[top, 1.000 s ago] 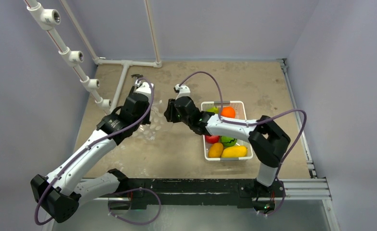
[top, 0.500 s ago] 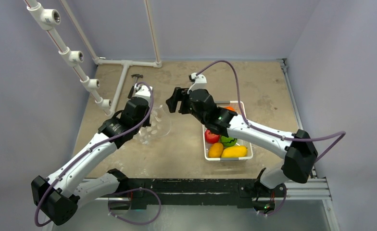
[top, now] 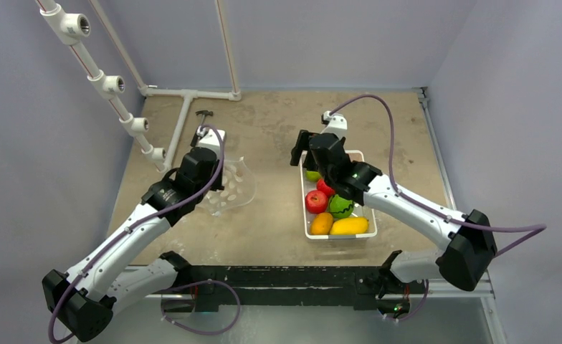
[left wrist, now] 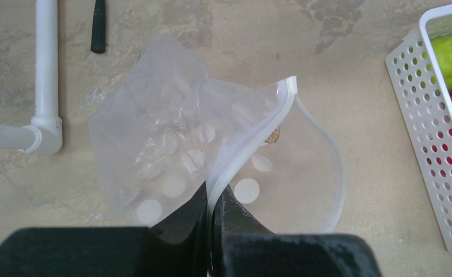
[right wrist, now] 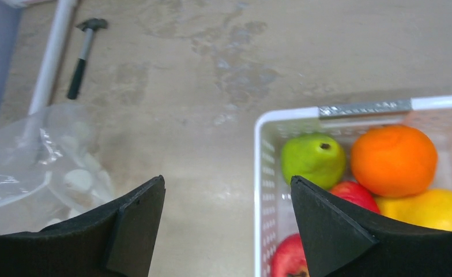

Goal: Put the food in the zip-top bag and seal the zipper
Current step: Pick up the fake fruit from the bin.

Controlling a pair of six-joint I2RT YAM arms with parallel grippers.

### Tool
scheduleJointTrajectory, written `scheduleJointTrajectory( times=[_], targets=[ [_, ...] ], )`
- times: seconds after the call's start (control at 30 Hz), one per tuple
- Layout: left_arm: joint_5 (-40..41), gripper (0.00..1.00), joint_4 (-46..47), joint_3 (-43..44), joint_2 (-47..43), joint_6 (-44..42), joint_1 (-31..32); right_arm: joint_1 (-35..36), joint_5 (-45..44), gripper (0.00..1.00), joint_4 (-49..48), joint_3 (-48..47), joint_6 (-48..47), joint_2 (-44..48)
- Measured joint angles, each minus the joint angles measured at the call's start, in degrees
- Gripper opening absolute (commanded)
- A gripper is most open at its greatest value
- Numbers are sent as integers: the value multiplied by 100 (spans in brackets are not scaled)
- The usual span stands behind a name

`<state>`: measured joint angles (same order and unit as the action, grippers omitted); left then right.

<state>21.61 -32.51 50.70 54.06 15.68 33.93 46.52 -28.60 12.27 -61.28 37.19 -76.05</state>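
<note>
Top view: the food [top: 332,208] is sitting in the white basket [top: 339,237] on the right of the desk [top: 278,215]. The bag [top: 234,188] is lying well apart to the left. No fruit is showing inside it, so I judge that loading is not yet begun and sealing is far off.

Left wrist view: the left pincer [left wrist: 213,231] is clamping tight on the zipper [left wrist: 242,151] at its near end, lifting one lip. The mouth is gaping to the right. The film is looking clear, crinkled and white-dotted.

Right wrist view: the right pincer [right wrist: 226,225] is standing wide apart, gripping nothing. It is hanging over the basket's left wall, near a green pear [right wrist: 313,157] and an orange [right wrist: 394,158].
</note>
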Motion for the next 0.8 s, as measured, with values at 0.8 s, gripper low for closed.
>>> scheduleJointTrajectory(
  times=[0.8],
  targets=[
    [-278,0,33,-20,-162,-2,0,-1202,168,75,-256,807,-61,-627]
  ],
)
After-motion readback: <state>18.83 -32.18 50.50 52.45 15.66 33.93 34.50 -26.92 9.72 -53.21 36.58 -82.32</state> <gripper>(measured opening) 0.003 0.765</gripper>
